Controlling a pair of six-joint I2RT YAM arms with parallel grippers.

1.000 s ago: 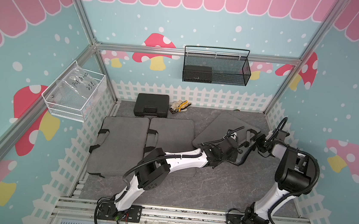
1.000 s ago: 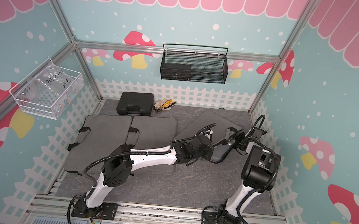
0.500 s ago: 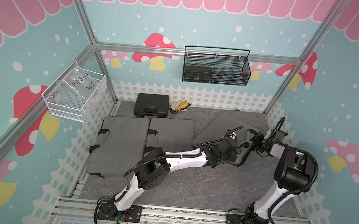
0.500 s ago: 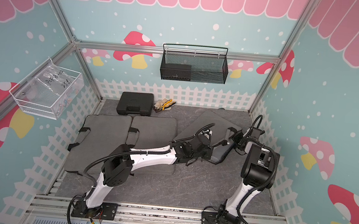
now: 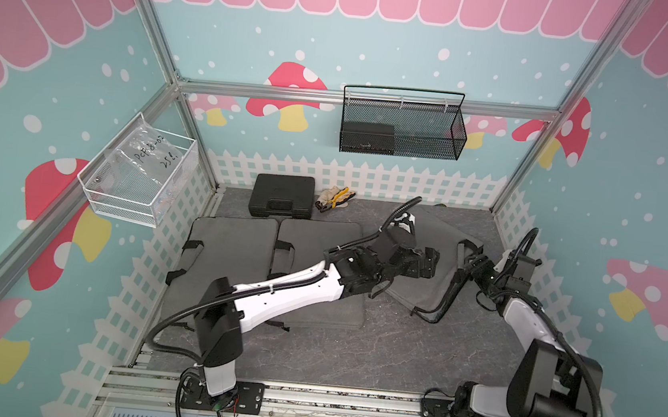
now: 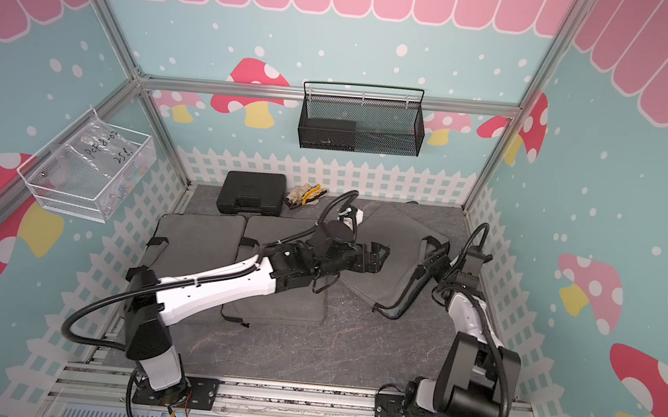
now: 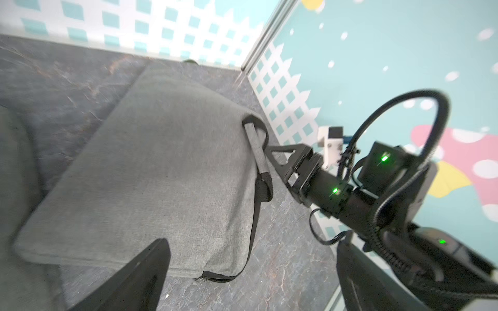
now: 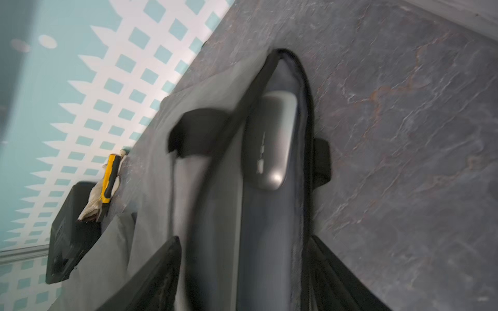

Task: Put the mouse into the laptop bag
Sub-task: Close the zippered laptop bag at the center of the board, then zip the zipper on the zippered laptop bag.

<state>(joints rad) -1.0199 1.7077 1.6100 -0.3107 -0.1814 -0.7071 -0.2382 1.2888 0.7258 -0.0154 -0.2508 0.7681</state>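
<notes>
The grey laptop bag (image 5: 444, 239) (image 6: 398, 234) lies at the right of the table, its zipped mouth open toward the right arm. In the right wrist view the silver-grey mouse (image 8: 269, 140) lies inside that opening. My right gripper (image 8: 242, 282) (image 5: 471, 264) is open, one finger on each side of the bag's mouth by the handle (image 7: 256, 145). Over the bag's near part my left gripper (image 7: 250, 282) (image 5: 429, 262) stands wide open, with nothing between its fingers.
Two more grey bags (image 5: 231, 258) (image 5: 321, 237) lie at the left, under the left arm. A black case (image 5: 282, 196) and work gloves (image 5: 335, 197) sit by the back fence. A black mesh basket (image 5: 402, 128) and a white wire basket (image 5: 139, 178) hang on the walls.
My left gripper has gone from nearly shut to wide open above the bag. The right gripper's jaws have spread wider at the bag's mouth.
</notes>
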